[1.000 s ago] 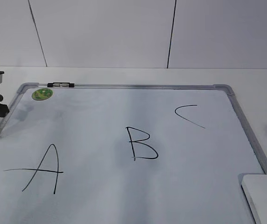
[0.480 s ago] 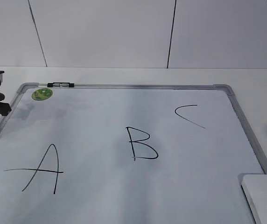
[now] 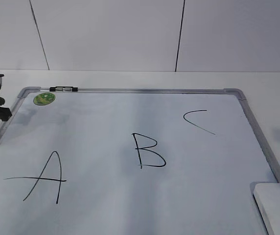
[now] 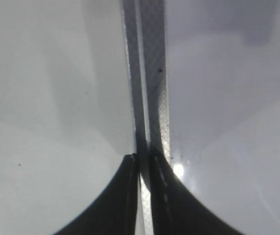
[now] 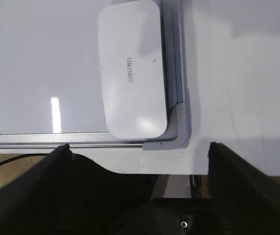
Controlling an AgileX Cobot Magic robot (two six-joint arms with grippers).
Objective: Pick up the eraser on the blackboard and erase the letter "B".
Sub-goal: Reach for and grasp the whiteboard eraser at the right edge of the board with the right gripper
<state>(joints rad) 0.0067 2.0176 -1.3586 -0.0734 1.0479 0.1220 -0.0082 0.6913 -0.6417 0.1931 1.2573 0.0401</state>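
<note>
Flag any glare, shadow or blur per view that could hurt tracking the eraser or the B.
Exterior view: even light, letter "B" sharp; eraser cut off by the frame's corner; faint shadow on the table at right. Left wrist view: soft focus, a glare spot beside the left pincer at the whiteboard's frame. Right wrist view: eraser clear, glare streak on the board; right pincer fingers dark.

The eraser (image 3: pixel 277 208) lies on the whiteboard's (image 3: pixel 130 112) near-right corner.

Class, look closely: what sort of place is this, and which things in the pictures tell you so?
Probably a robot test bench: a whiteboard lying flat on a white table, an eraser in its corner, and plain panelled walls.
</note>
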